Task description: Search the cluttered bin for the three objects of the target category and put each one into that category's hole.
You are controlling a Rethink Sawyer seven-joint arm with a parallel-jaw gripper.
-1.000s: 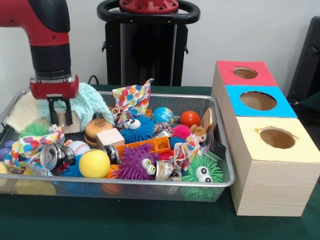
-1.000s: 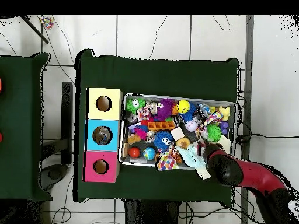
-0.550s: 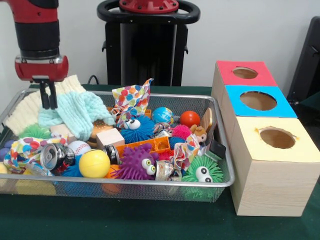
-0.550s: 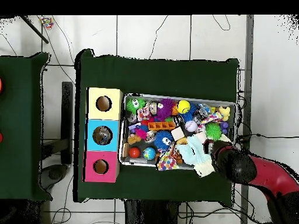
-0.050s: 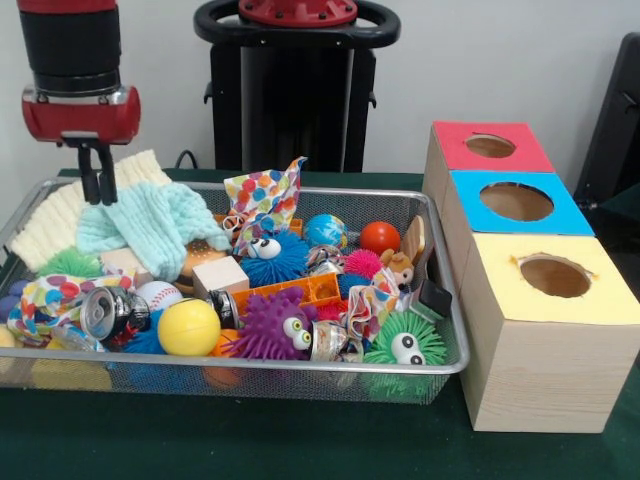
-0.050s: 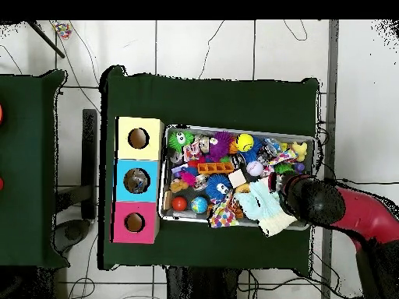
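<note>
The claw (image 5: 97, 185) is near the mint knitted cloth (image 5: 150, 222) — soft, light, floppy, best gripped at a bunched fold.

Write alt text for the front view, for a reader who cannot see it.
A red robot arm's end effector hovers near a pale knitted cloth in a wire bin crammed with colourful toys. To the right stand three wooden boxes with holes, topped red, blue and yellow.
</note>
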